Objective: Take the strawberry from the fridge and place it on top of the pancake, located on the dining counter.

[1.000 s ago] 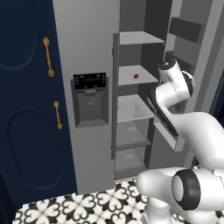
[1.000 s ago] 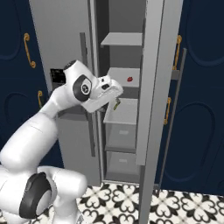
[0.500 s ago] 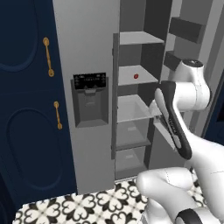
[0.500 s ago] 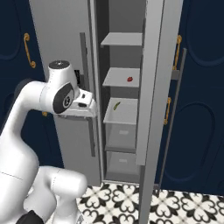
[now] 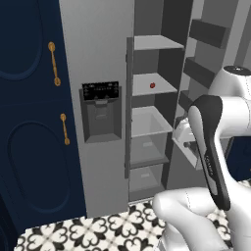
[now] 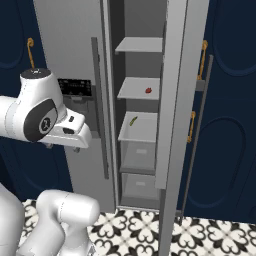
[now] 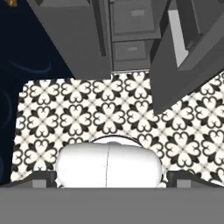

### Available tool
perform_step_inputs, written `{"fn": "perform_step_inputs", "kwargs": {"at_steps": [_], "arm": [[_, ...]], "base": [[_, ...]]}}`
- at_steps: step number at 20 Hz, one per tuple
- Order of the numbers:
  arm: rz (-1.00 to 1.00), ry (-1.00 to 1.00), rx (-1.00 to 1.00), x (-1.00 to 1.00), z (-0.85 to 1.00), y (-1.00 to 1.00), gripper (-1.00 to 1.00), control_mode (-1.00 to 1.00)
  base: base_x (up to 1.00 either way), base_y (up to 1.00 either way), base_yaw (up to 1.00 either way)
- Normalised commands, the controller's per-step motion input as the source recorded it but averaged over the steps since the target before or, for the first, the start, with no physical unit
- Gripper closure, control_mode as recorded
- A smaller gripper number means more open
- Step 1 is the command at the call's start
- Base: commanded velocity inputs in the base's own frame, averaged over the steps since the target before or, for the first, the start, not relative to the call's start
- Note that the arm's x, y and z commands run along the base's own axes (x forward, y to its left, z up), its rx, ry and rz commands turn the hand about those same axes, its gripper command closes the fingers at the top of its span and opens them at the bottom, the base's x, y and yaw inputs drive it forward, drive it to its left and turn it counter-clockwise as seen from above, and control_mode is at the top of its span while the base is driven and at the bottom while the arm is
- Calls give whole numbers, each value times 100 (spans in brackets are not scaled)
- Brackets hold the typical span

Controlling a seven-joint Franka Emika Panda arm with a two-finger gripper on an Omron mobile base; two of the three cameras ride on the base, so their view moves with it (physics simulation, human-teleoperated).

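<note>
Sitting near right edge of middle shelf [image 5: 147,88], strawberry [image 5: 152,85] inside open fridge [image 5: 103,63]; hand [image 7: 109,178] spread open, empty, pointing down at patterned floor [image 7: 87,113].

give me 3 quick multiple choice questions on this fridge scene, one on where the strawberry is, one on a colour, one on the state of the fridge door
1. Where is the strawberry?
A. on a fridge shelf
B. on the floor
C. in the gripper

2. What colour are the cabinet handles?
A. black
B. gold
C. white

3. What state is the right door of the fridge?
A. shut
B. taken off
C. swung open

Answers:
1. A, the small red berry lies on the second shelf from the top, also seen in the right base view.
2. B, gold bars stand out on the navy cabinet.
3. C, the shelves and drawers inside are in plain sight and the door stands edge-on beside them.
</note>
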Motion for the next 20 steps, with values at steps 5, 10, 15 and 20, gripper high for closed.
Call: {"fn": "perform_step_inputs", "kwargs": {"at_steps": [5,10,15,20], "arm": [[-1,0,-2,-33,-43,-27,-100,-100],[0,-3,1,5,-26,0,-100,-100],[-7,-2,-7,19,-22,1,-100,-100],[-1,0,0,0,0,0,-100,-100]], "base": [[0,0,0],[0,0,0],[0,0,0],[0,0,0]]}}
